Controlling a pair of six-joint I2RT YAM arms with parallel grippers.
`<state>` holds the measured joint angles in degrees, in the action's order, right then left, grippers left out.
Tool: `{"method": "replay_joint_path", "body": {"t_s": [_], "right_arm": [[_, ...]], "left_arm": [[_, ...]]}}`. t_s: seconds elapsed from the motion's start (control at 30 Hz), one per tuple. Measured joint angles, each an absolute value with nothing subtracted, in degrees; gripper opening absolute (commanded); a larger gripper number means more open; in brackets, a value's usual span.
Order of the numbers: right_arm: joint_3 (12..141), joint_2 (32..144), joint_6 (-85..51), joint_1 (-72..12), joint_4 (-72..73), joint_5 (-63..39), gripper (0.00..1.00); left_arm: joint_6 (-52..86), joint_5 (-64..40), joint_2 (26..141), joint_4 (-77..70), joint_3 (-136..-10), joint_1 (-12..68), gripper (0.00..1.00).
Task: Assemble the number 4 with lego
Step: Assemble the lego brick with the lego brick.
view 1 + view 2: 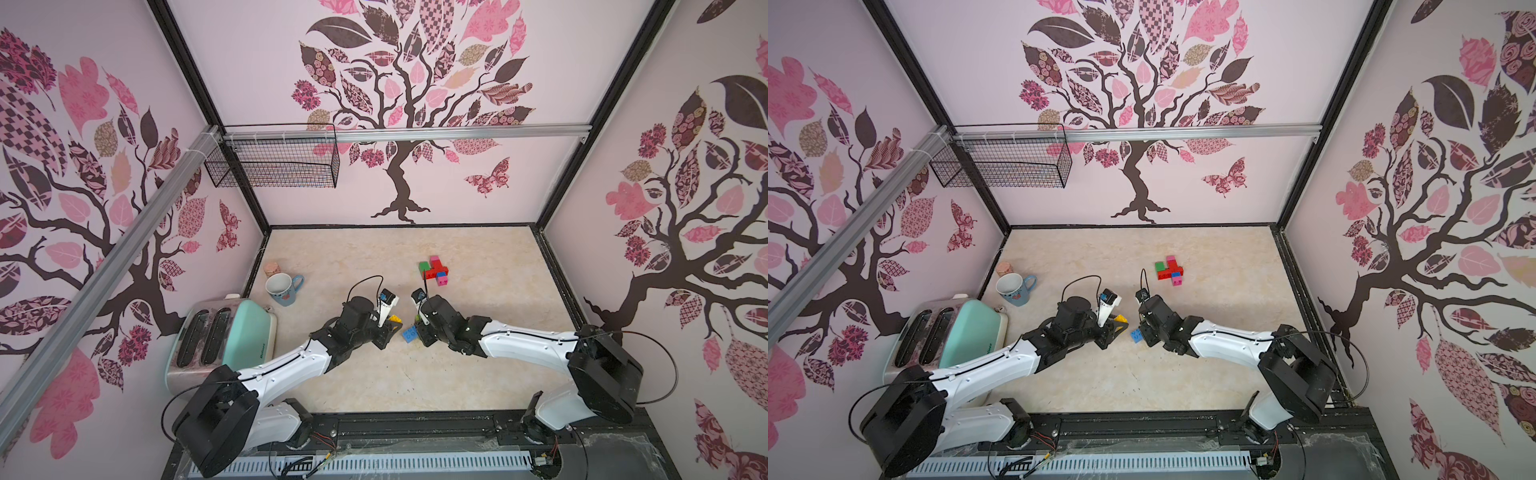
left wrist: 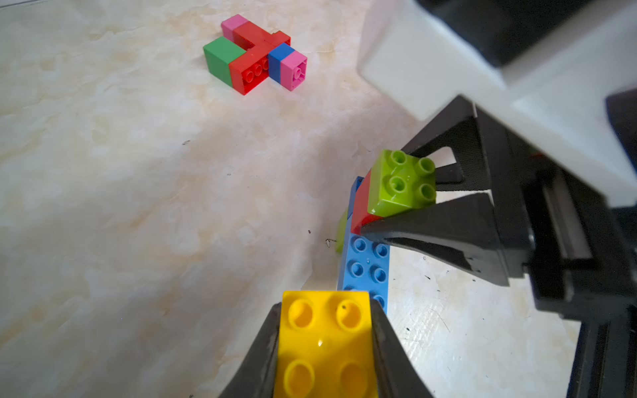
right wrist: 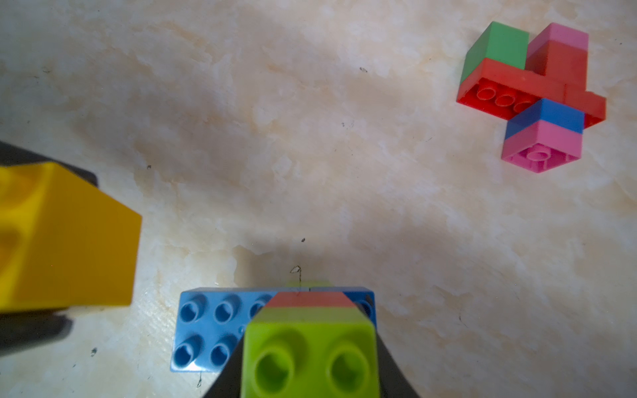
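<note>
Lime-and-red stack [image 2: 389, 193] sits on one end of the long blue brick [image 2: 365, 265], mid-surface [image 1: 374, 382], clamped in my right gripper [image 2: 418, 193]. My left gripper [image 2: 325, 312] pinches the yellow brick [image 2: 324, 344] just beside blue's free studs; contact unclear. Plan: square yellow over those studs, press straight, right bracing. Partial build [image 1: 433, 271] lies apart, nearer the back edge.

A robot test cell dressed up as a home: black frame posts [image 1: 192, 79] and aluminium rails [image 1: 415, 134] box in walls papered with pink-leaved trees [image 1: 401, 183]. On the marble-look surface [image 1: 478, 257], a mint toaster [image 1: 245, 332] and mug [image 1: 282, 291] sit at 9 o'clock. A wire basket [image 1: 274, 166] hangs at 11, and two robot arms [image 1: 291, 361] reach in from 6.
</note>
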<state>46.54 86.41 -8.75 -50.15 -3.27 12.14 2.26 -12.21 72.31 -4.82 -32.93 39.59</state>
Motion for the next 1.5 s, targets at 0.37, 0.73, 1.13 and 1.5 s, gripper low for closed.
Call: {"method": "replay_joint_path", "body": {"t_s": [0.37,0.73,1.13,1.5], "right_arm": [[46.5,86.4,-8.8,-50.2,-3.3,12.1,0.0],[46.5,86.4,-8.8,-50.2,-3.3,12.1,0.0],[46.5,86.5,-8.9,-50.2,-3.2,12.2,0.0],[46.5,86.5,-8.9,-50.2,-3.2,12.3,0.0]], "left_arm": [[-5.5,-17.5,78.5,-14.5,-32.9,40.5,0.0],[-4.3,-18.7,83.3,-22.8,-30.9,40.5,0.0],[-1.4,-21.0,85.4,-30.0,-27.7,40.5,0.0],[-1.7,-20.4,84.9,-32.1,-26.0,40.6,0.0]]}}
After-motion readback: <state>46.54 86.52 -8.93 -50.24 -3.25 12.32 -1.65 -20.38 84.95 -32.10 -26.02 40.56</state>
